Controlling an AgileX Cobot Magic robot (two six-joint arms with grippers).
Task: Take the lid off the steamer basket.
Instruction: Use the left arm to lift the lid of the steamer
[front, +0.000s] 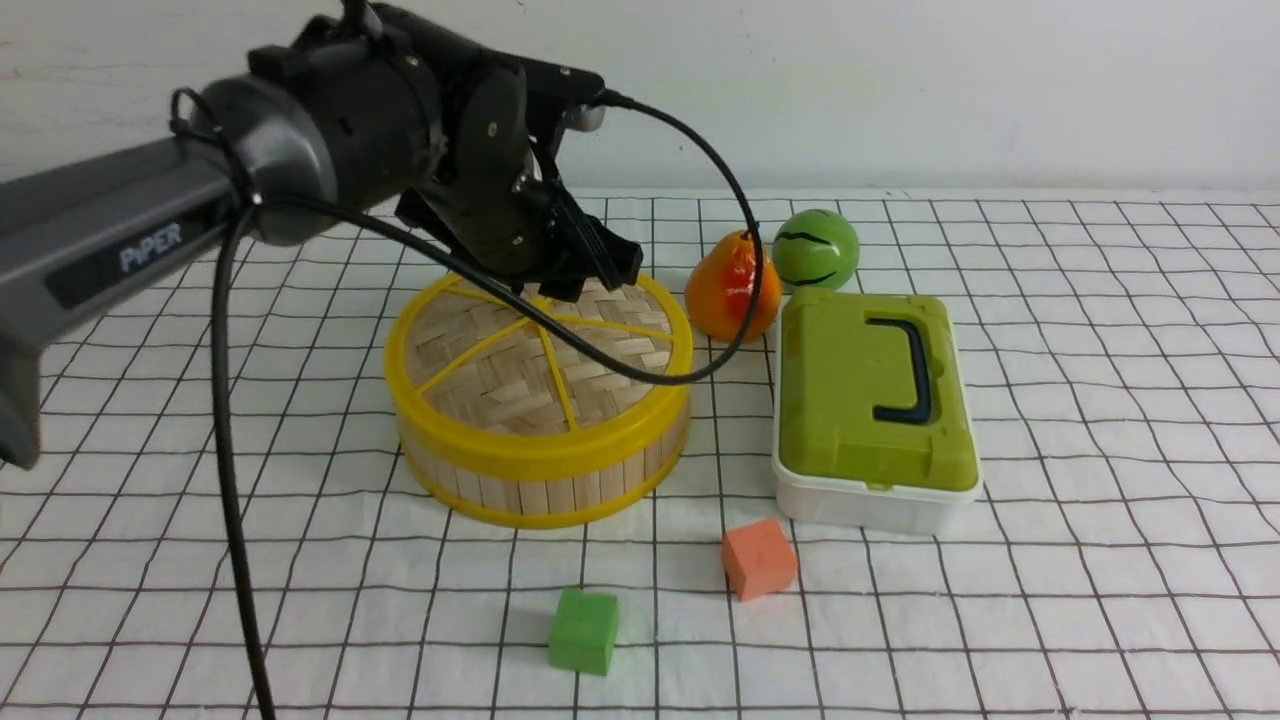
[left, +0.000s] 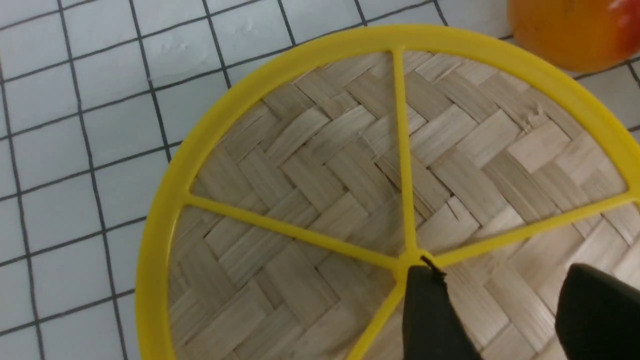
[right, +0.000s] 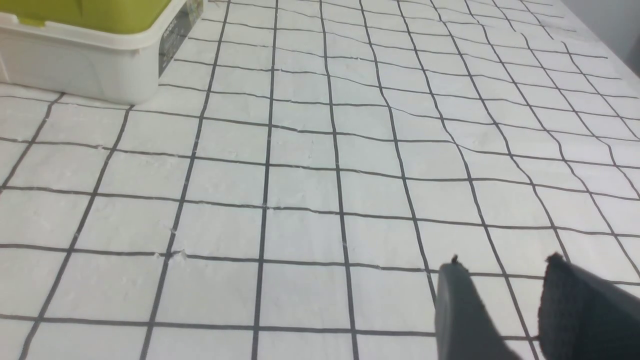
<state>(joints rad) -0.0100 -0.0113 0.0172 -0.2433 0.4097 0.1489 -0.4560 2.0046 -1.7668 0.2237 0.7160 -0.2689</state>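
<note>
The steamer basket stands in the middle of the cloth, round, with bamboo slats and yellow rings. The lid lies flat on it, woven bamboo with a yellow rim and yellow spokes; it also fills the left wrist view. My left gripper hangs over the lid's far part, just above it, jaws open and empty. In the left wrist view the left gripper has one fingertip next to the spokes' hub. My right gripper is open and empty over bare cloth, out of the front view.
A white box with a green lid stands right of the basket; its corner shows in the right wrist view. An orange pear and a green ball lie behind. An orange cube and a green cube lie in front.
</note>
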